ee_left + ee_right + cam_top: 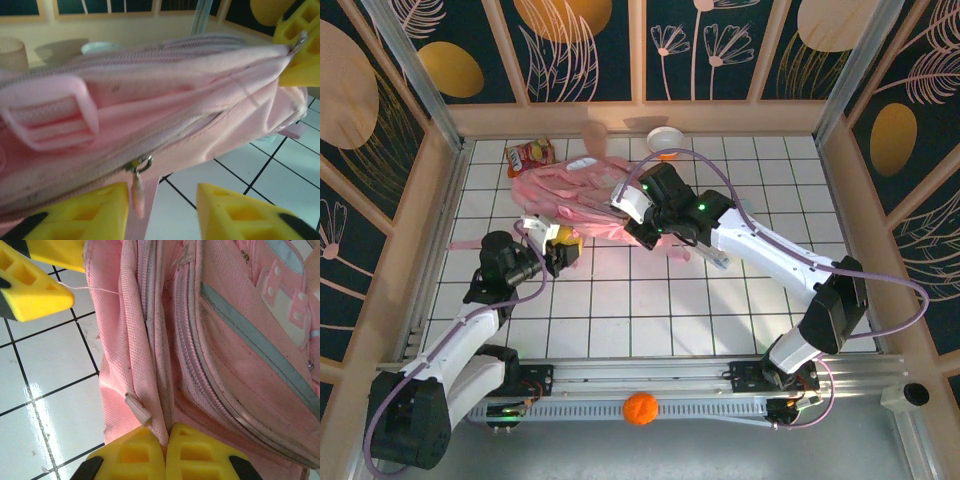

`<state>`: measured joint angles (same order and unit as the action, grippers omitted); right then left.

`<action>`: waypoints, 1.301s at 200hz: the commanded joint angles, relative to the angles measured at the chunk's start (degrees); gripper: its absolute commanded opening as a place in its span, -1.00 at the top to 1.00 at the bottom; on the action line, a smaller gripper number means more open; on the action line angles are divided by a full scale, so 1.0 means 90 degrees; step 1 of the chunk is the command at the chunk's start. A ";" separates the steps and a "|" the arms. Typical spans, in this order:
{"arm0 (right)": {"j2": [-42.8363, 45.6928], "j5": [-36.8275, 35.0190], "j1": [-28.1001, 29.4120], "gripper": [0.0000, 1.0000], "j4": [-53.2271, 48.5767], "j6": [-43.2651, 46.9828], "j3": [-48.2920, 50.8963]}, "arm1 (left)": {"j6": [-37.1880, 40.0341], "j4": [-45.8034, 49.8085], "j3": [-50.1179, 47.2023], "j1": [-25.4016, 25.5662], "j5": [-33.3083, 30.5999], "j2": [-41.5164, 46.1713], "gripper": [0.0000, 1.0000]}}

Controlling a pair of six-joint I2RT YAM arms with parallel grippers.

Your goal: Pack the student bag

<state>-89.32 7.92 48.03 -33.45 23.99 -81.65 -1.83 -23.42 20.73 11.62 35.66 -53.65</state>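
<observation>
The student bag (578, 190) lies on the tiled tabletop (670, 300), toward its far left. The right gripper (166, 446) is clamped on a fold of the bag's fabric beside the zip, probably to keep it taut. The left gripper (161, 207) has its jaws apart around the dangling zip pull (136, 189), seemingly not yet pinching it, placed to draw the zip open.

Print on the snack packet (529, 155) is too small to read
</observation>
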 commanded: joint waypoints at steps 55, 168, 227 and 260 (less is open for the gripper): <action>0.0312 0.0012 -0.0054 1.00 0.1070 -0.0861 0.0132 | 0.0218 0.0373 0.0740 0.0172 0.1181 -0.0367 1.00; 0.0531 -0.0077 -0.0015 1.00 0.2881 -0.1733 0.1536 | 0.0710 0.2364 0.1811 0.1585 0.1256 -0.0425 0.68; 0.1431 0.1615 -0.0285 1.00 0.1145 0.1372 0.1866 | 0.3168 0.3615 0.2230 0.1526 -0.1496 0.0246 -0.75; 0.1794 0.1727 -0.0490 1.00 0.0944 0.2663 0.2249 | 0.4902 0.4524 0.2463 0.1531 -0.1456 0.0141 -0.82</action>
<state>-76.97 18.20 44.69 -25.32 35.59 -62.39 26.37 8.51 40.62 25.78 24.99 -51.88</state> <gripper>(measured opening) 0.049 0.917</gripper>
